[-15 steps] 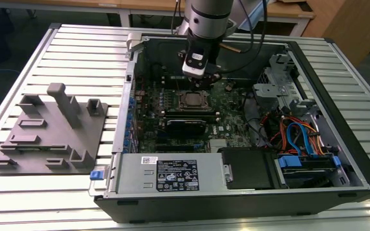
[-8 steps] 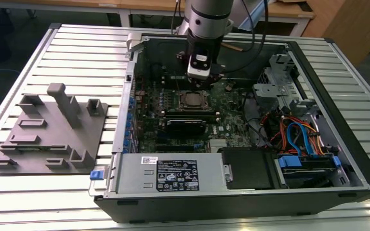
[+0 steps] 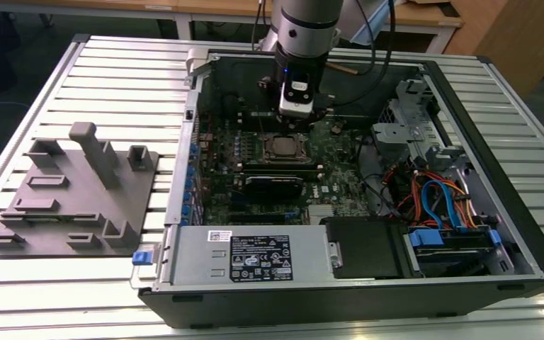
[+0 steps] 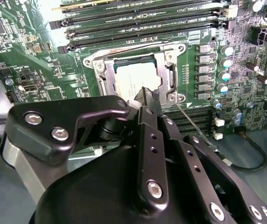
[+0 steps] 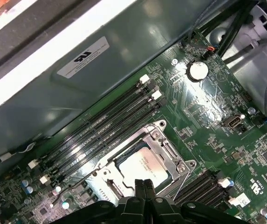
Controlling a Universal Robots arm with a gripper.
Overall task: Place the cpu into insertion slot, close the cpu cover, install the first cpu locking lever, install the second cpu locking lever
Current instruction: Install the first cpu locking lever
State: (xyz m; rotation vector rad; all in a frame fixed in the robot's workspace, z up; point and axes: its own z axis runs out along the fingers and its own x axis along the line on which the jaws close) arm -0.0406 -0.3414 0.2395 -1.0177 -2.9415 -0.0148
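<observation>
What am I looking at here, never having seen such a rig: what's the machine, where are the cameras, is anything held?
One robot arm reaches down into an open computer case lying on a slatted metal table; a grey moulded tray sits at the exterior view's left. That camera stands off the arm; the two wrist cameras ride on it. The gripper hangs close over the cpu, which sits in the insertion slot with the cpu cover lying flat around it. The jaws are together, nothing visible between them.
</observation>
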